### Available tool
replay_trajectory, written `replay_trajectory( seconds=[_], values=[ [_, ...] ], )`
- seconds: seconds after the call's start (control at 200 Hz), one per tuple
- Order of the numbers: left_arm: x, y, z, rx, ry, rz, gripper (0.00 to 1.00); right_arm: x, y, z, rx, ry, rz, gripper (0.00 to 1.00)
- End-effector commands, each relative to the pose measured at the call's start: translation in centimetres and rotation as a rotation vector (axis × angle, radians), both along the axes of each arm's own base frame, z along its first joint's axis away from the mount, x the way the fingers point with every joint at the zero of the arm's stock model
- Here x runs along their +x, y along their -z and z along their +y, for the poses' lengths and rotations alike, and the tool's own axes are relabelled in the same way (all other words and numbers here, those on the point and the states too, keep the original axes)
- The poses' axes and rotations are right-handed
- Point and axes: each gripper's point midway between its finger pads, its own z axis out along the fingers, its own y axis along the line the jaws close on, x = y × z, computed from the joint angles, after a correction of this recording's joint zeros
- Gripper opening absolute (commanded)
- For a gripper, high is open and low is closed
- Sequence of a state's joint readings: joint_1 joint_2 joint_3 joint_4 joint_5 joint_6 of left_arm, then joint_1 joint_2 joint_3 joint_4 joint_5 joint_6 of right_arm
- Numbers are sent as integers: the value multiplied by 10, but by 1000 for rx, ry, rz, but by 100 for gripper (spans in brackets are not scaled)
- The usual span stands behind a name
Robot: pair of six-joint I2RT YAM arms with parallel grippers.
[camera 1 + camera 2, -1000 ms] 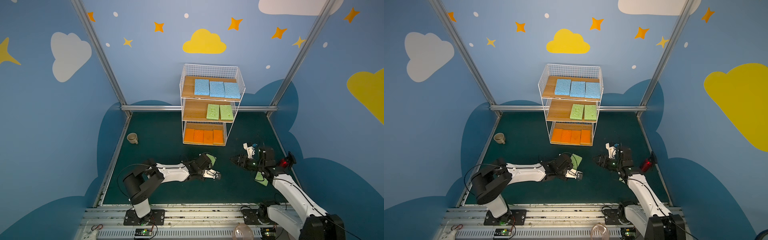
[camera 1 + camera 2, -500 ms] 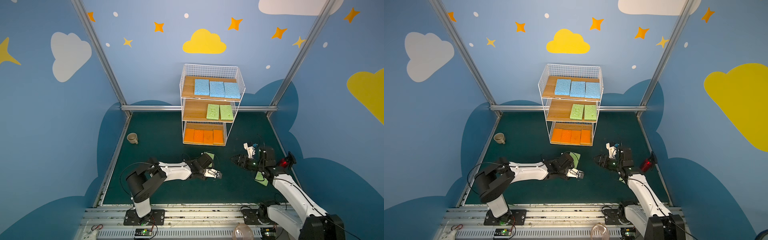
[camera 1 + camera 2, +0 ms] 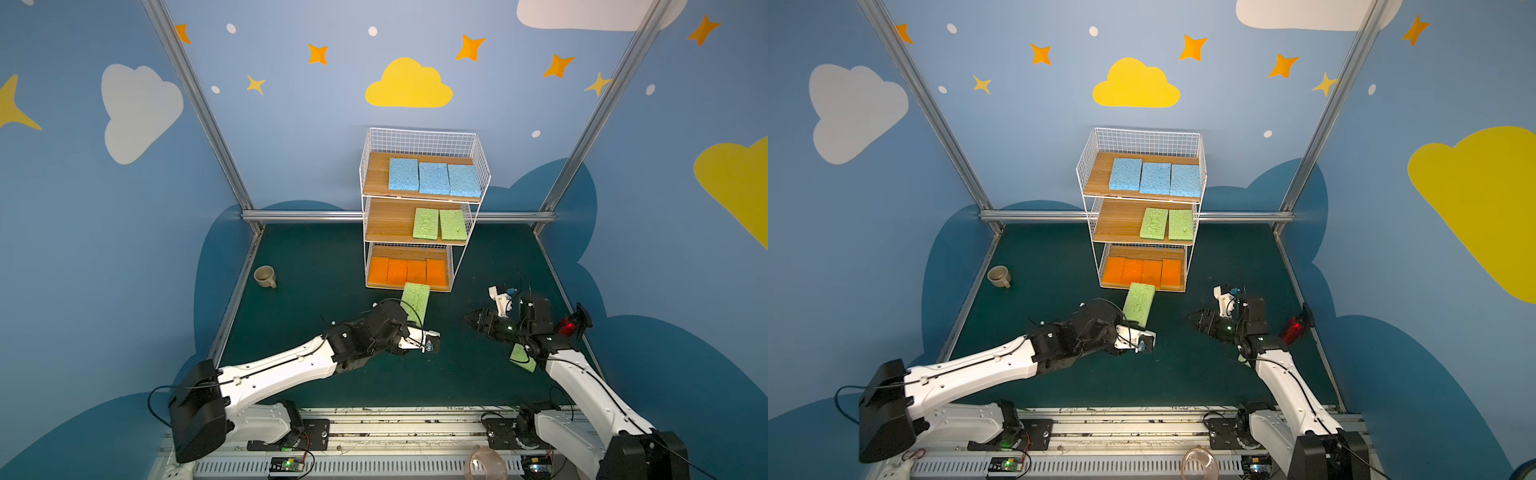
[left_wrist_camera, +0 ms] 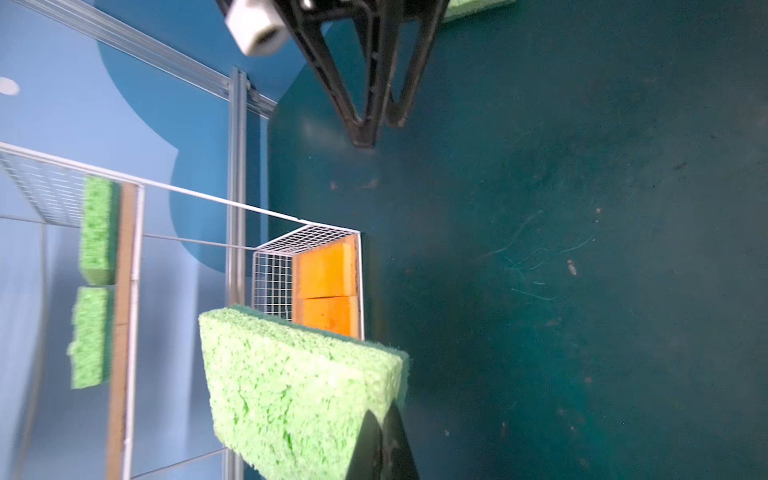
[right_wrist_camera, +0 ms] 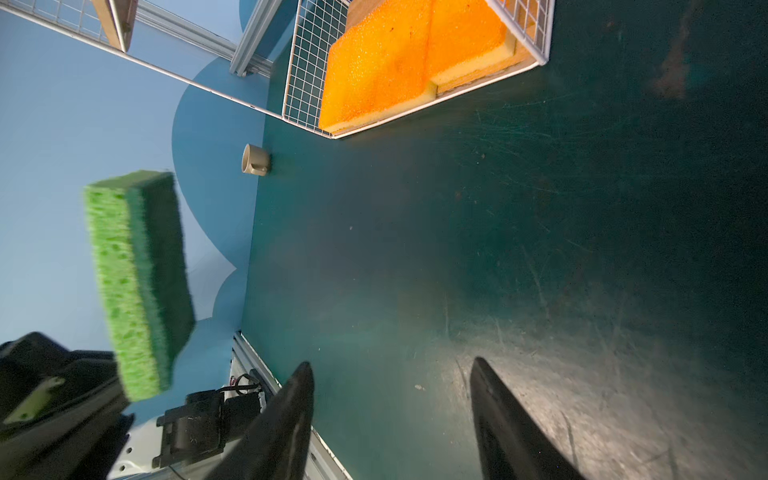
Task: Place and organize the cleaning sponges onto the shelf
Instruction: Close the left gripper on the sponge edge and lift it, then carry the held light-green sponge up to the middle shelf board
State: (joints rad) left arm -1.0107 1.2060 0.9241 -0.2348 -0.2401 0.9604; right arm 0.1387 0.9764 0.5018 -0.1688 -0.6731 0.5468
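The shelf (image 3: 376, 174) stands at the back middle, a white wire rack with three wooden tiers. Three blue sponges (image 3: 434, 178) lie on its top tier, two green ones (image 3: 438, 223) on the middle and several orange ones (image 3: 409, 270) on the bottom. My left gripper (image 4: 380, 415) is shut on one end of a green sponge (image 3: 415, 301) and holds it off the floor, just in front of the bottom tier. My right gripper (image 5: 392, 363) stands open and empty to the right, pointing left. Another green sponge (image 3: 523, 358) lies on the floor under the right arm.
A beige mug (image 3: 265, 276) sits on the dark green floor at the far left, near the metal frame rail (image 3: 232, 316). Blue walls close in the floor on three sides. A roll of clear tape (image 3: 484, 463) lies at the front edge.
My left gripper has shut on the green sponge and carried it up and toward the shelf. The right arm has not moved.
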Motion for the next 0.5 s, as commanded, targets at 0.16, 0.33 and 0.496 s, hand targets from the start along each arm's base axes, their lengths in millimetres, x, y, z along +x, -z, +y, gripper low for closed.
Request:
replay_trajectory(
  seconds=[0.16, 0.33, 0.496],
  values=[
    [11, -55, 29, 111, -50, -114, 3, -2, -11, 4, 43, -18, -36, 60],
    [47, -68, 27, 86, -83, -119, 3, -4, -15, 5, 50, -24, -46, 60],
    [88, -79, 27, 73, -122, -115, 3, -7, -13, 6, 64, -22, -49, 60]
  ],
)
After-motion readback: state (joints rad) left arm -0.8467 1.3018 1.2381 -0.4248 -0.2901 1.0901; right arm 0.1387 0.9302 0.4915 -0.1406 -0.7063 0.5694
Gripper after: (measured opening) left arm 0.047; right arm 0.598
